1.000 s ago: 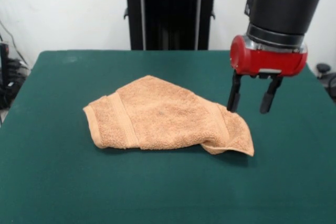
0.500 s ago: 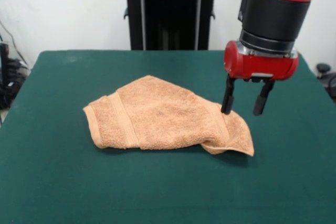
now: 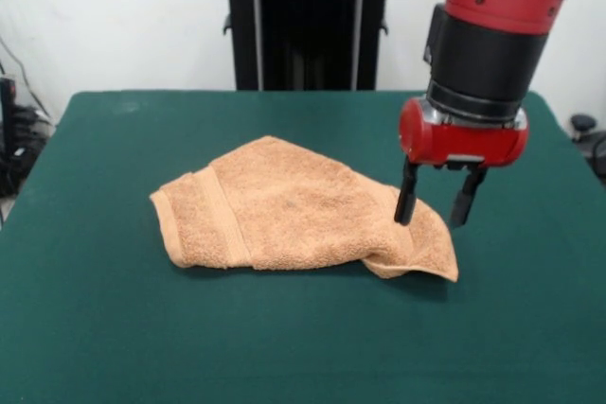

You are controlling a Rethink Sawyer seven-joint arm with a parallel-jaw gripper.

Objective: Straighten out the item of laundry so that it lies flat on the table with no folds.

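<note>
The item of laundry (image 3: 284,210) is an orange-tan terry towel lying folded and bunched near the middle of the dark green table (image 3: 114,328), with a border band near its left end and a doubled-over corner at its right end. My gripper (image 3: 433,208) hangs open just above that right end. One finger is over the towel's edge and the other is over the felt beside the towel. Nothing is held between them.
A black pedestal frame (image 3: 308,21) stands behind the table's far edge. Cables and dark equipment (image 3: 14,139) sit off the left side, and a small dark object (image 3: 582,125) lies off the right side.
The gripper has moved left and down toward the towel's right end, staying open. The towel has not moved.
</note>
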